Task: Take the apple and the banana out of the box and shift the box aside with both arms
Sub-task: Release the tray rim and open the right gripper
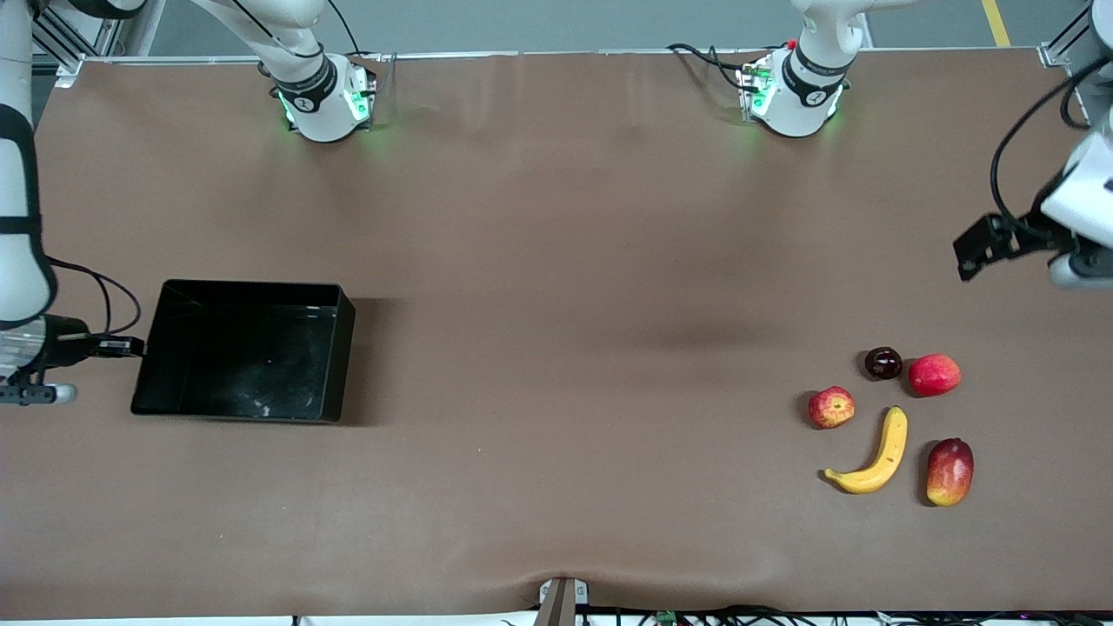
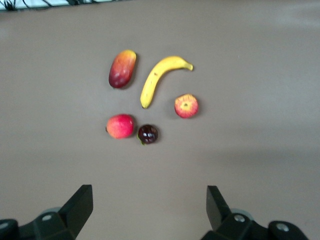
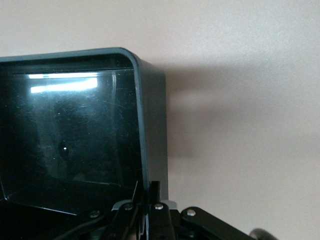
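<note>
So that's five fruits: one banana (image 1: 871,456), two apples (image 1: 831,407) (image 1: 934,375), one mango (image 1: 949,471), one dark plum-ish thing (image 1: 883,362). Plus one black tray (image 1: 243,350).

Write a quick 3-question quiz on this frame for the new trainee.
1. True or false: the black tray already holds a fruit.
2. How many fruits lie on the table? A) three B) five C) six
3. Short answer: which gripper is open, and what does the other one grip?

Key
1. False: it holds no fruit.
2. B: banana, apple, mango, dark purple fruit, round red fruit.
3. The left gripper is open, over the table by the fruits. The right gripper is shut on the black tray's wall.
</note>
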Robot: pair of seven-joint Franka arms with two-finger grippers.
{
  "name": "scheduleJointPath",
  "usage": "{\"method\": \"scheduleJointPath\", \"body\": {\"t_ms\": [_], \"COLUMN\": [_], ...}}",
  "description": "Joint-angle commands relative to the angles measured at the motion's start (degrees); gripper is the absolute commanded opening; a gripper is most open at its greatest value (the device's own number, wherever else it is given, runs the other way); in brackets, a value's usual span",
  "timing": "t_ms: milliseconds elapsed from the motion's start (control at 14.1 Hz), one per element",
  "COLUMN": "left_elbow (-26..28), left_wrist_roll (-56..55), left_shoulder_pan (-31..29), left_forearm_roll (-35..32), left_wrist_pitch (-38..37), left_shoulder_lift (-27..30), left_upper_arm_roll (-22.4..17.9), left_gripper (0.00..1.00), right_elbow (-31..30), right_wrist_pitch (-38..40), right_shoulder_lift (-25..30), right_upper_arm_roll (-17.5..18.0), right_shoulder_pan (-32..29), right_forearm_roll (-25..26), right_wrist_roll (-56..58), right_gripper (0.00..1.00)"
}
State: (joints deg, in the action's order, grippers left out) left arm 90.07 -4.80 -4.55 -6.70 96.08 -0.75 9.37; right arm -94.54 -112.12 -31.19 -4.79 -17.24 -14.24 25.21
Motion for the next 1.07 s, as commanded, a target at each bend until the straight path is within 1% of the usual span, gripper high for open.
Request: {"method": "scheduleJointPath", "body": {"t_ms": [0, 142, 213, 284, 355, 498, 640, 782, 995], "left_elbow": [6.4, 5.6, 3.8, 2.6, 2.5, 2.6, 2.5, 2.5, 2.5], "left_wrist_roll": [0.1, 0.2, 0.1, -0.5, -0.8, -0.9, 0.2, 0.1, 0.1], "left_shoulder_pan": [1.6, 1.8, 1.9, 2.0, 2.0, 1.9, 1.4, 1.6, 1.7], "left_forearm_roll": [2.6, 2.5, 2.6, 2.5, 2.6, 2.7, 2.8, 2.8, 3.7], "left_wrist_pitch": [0.8, -0.4, -1.5, -3.1, -4.8, -5.5, -5.9, -6.3, -6.3], "left_shoulder_lift": [5.5, 5.1, 4.3, 3.4, 3.5, 4.2, 4.3, 4.4, 4.3], "left_upper_arm_roll": [-3.0, -3.0, -3.2, -3.2, -3.0, -2.7, -2.7, -2.3, -1.9], "left_gripper": [1.0, 1.0, 1.0, 1.0, 1.0, 1.0, 1.0, 1.0, 1.0], "right_elbow": [-2.7, -2.7, -2.7, -2.1, -1.9, 0.7, 5.0, 10.9, 21.4], "right_wrist_pitch": [-2.4, -2.8, -2.6, -2.1, -2.1, -0.4, -0.1, 0.9, 8.4], "right_shoulder_lift": [-0.1, -1.1, -1.2, -1.2, -1.2, -0.8, -0.7, -0.6, -0.7], "right_upper_arm_roll": [1.3, 1.3, 1.3, 1.4, 1.4, 1.5, 1.8, 2.4, 2.4], "right_shoulder_pan": [-2.3, -2.8, -2.7, -2.8, -2.5, -1.8, -1.5, 0.2, 0.8], "right_forearm_roll": [0.4, 0.3, 0.3, 0.2, -0.4, -0.2, -0.4, 0.5, 1.9], "right_wrist_roll": [1.4, 2.7, 2.7, 2.7, 2.3, 4.8, 7.7, 12.6, 13.9], "right_gripper": [0.0, 0.0, 0.0, 0.12, 0.99, 1.0, 1.0, 1.0, 1.0]}}
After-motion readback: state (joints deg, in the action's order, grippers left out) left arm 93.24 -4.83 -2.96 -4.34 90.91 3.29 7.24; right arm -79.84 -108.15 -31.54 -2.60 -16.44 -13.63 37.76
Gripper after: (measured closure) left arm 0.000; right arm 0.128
